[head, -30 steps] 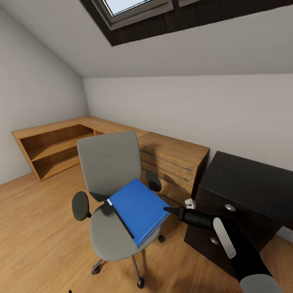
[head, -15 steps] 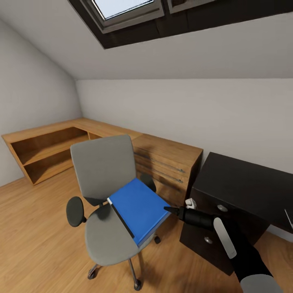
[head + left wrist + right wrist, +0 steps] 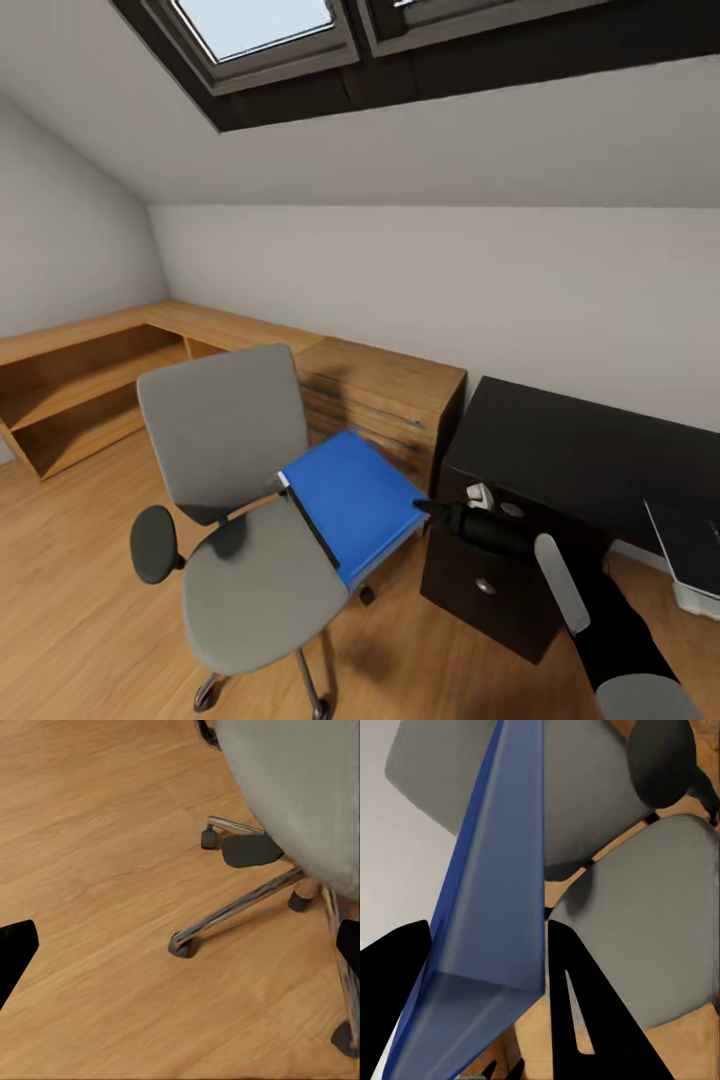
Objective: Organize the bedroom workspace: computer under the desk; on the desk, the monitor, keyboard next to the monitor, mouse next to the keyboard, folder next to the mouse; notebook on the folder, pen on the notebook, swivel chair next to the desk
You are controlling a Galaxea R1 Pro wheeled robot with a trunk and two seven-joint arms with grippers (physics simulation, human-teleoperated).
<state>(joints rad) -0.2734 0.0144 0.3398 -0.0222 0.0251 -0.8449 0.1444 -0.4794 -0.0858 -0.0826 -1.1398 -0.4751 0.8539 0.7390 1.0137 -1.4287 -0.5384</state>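
the folder (image 3: pixel 352 498), bright blue with a white page edge, is held tilted above the right side of the swivel chair (image 3: pixel 250 510), its lower corner over the seat edge and its far corner raised toward the desk (image 3: pixel 575 450). in the right wrist view the folder (image 3: pixel 484 937) sits edge-on between the two dark fingers (image 3: pixel 581 1005), one on each face of it, so the right gripper (image 3: pixel 425 510) is closed down to the folder's thickness and has hold of it at the corner nearest the desk. the chair (grey padded, with black armrests) stands on the wood floor (image 3: pixel 70 590) just beside the desk's dark drawer unit (image 3: pixel 490 590), its back toward the light-wood dresser (image 3: pixel 385 400). the left wrist view looks down on the chair's chrome base (image 3: pixel 240 904) and casters; the left gripper (image 3: pixel 180 952) has its fingertips wide apart at the frame edges with nothing between them.
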